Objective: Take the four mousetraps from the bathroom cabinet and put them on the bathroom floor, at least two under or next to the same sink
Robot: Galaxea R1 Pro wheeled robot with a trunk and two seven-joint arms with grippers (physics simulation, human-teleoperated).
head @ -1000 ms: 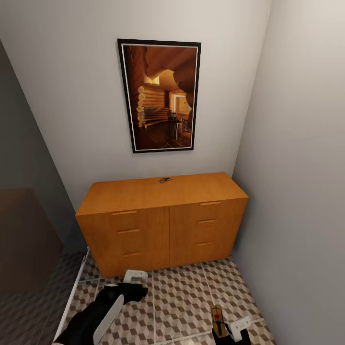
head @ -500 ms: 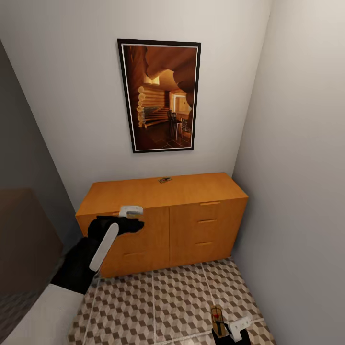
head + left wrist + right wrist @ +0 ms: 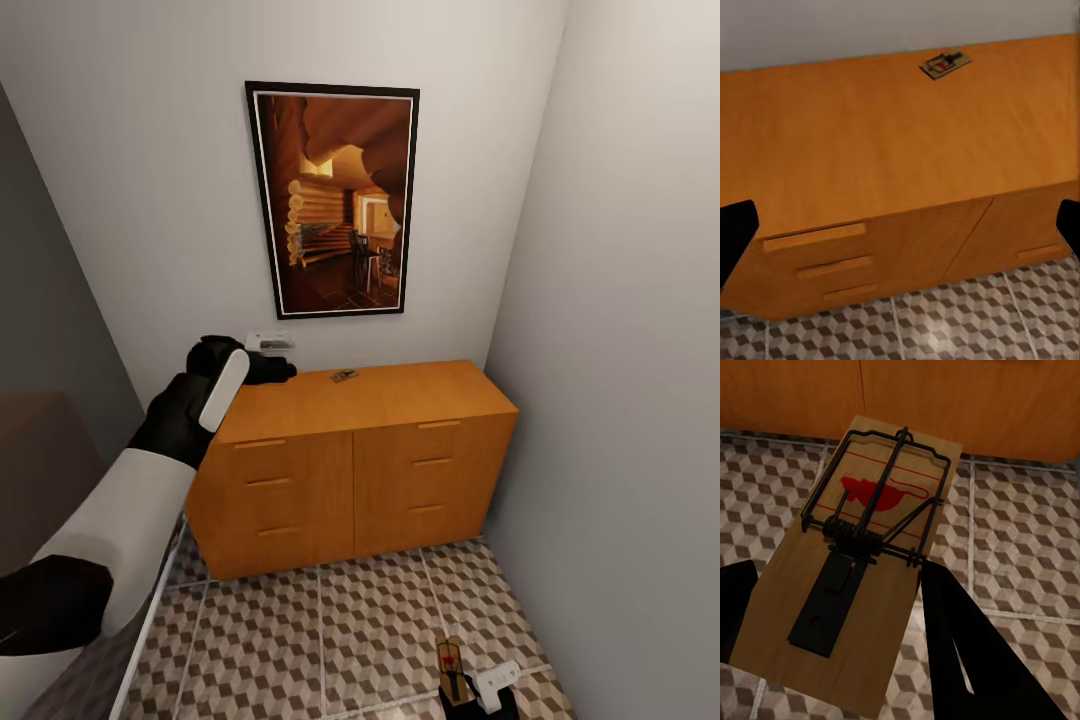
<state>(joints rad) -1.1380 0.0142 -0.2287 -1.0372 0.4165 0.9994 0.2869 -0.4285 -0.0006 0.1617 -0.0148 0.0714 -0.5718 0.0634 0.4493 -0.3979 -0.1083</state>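
Orange-brown wood makes up the cabinet point(image 3: 350, 455), a wide chest with two columns of drawers and flat bar handles, standing against the pale back wall under a dark-framed picture point(image 3: 333, 200) of a log interior. One mousetrap point(image 3: 344, 376) lies flat on the cabinet's top, close to the wall edge, at about 12 o'clock from the chest's centre in the head view. In the left wrist view that same trap point(image 3: 945, 64) sits near the far edge of the top, its red mark and dark wire just legible.

Raised at about 9 o'clock in the head view, the left gripper point(image 3: 272, 356) hangs above the cabinet's left end, well apart from the trap on top. In the left wrist view its two dark fingertips point(image 3: 735, 232) show at opposite edges of the frame, so the claw is spread wide with nothing between.

At about 5 o'clock, low in the head view, the right gripper point(image 3: 470, 688) pinches a second mousetrap point(image 3: 452, 668) above the cube-patterned floor point(image 3: 330, 630). In the right wrist view the tan board point(image 3: 859, 562) sits between the dark fingers point(image 3: 967, 652), with its wire bar, coiled spring and red mouse mark facing the camera; floor tiles and the cabinet's base lie beyond it.
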